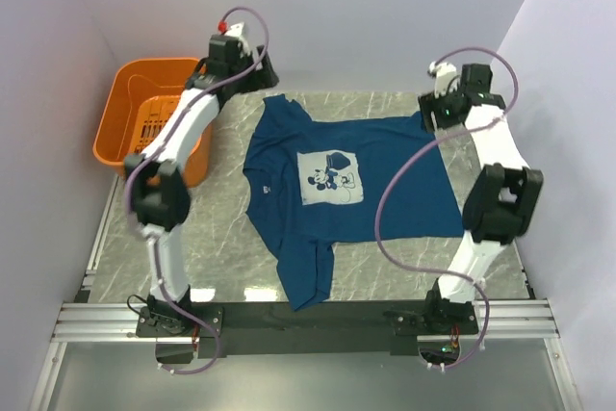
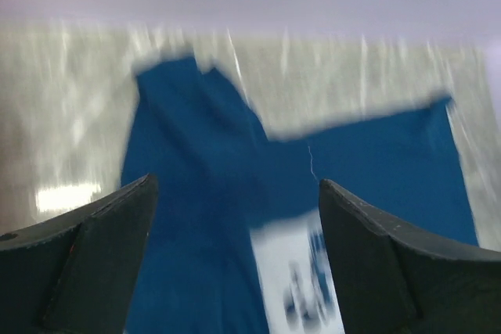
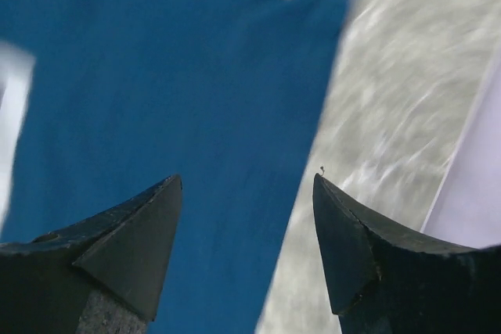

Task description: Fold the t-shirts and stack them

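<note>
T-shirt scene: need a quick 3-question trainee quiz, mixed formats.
1. True or false: the t-shirt lies unfolded, print up.
2. The orange basket stands at the table's: A) far left B) far right C) near right.
3. Fill in: the left gripper and right gripper are both ___, holding nothing.

Key: 1 true; 2 A; 3 open.

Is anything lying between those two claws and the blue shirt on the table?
Nothing visible. The left gripper and right gripper, both open, hang over the far edge of the t-shirt, with only cloth and table below.
</note>
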`<action>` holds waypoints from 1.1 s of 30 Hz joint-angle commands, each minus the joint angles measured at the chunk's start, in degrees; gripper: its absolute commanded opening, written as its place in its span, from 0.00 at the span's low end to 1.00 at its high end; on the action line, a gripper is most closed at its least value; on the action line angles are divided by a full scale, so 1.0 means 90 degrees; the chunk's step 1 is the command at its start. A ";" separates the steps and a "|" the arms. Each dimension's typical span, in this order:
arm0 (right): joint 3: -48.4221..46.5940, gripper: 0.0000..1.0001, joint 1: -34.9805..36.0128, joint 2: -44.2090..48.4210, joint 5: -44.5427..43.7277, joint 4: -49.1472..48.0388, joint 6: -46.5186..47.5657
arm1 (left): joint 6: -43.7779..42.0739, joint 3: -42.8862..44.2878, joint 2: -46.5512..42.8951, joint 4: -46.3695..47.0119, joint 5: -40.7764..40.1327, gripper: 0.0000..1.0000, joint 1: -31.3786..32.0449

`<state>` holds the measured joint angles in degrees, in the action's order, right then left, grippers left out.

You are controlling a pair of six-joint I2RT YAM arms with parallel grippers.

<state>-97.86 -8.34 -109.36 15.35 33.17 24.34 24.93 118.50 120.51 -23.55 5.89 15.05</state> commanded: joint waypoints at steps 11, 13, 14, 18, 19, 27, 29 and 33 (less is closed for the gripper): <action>0.3498 0.72 -0.2295 0.2268 0.1694 0.2995 0.4376 | 0.2821 -0.7653 -0.5645 0.0341 0.0226 0.84 0.1247; 0.3783 0.70 -0.2442 0.2375 0.1585 0.2810 0.4298 | 0.3253 -0.8135 -0.5811 0.0487 0.0098 0.80 0.1384; 0.4026 0.69 -0.2462 0.2405 0.1479 0.2722 0.4153 | 0.3613 -0.8504 -0.5821 0.0604 0.0010 0.79 0.1433; 0.4408 0.68 -0.2540 0.2629 0.1332 0.2283 0.3771 | 0.4212 -0.9005 -0.5714 0.0771 -0.0410 0.77 0.1648; 0.4467 0.68 -0.2540 0.2649 0.1263 0.2233 0.3722 | 0.4290 -0.9064 -0.5666 0.0790 -0.0459 0.76 0.1677; 0.4633 0.66 -0.2609 0.2522 0.1019 0.1999 0.3526 | 0.4681 -0.9563 -0.4954 0.1628 -0.0138 0.67 0.1785; 0.4663 0.66 -0.2609 0.2483 0.0980 0.1988 0.3546 | 0.4721 -0.9534 -0.4777 0.1689 -0.0137 0.64 0.1795; 0.4702 0.65 -0.2609 0.2454 0.0853 0.1930 0.3507 | 0.4623 -0.9504 -0.4513 0.1796 -0.0186 0.50 0.1824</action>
<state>-56.23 -31.40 -87.57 24.36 52.05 56.40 66.24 33.08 78.39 -9.80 4.78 31.07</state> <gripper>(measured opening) 0.655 0.522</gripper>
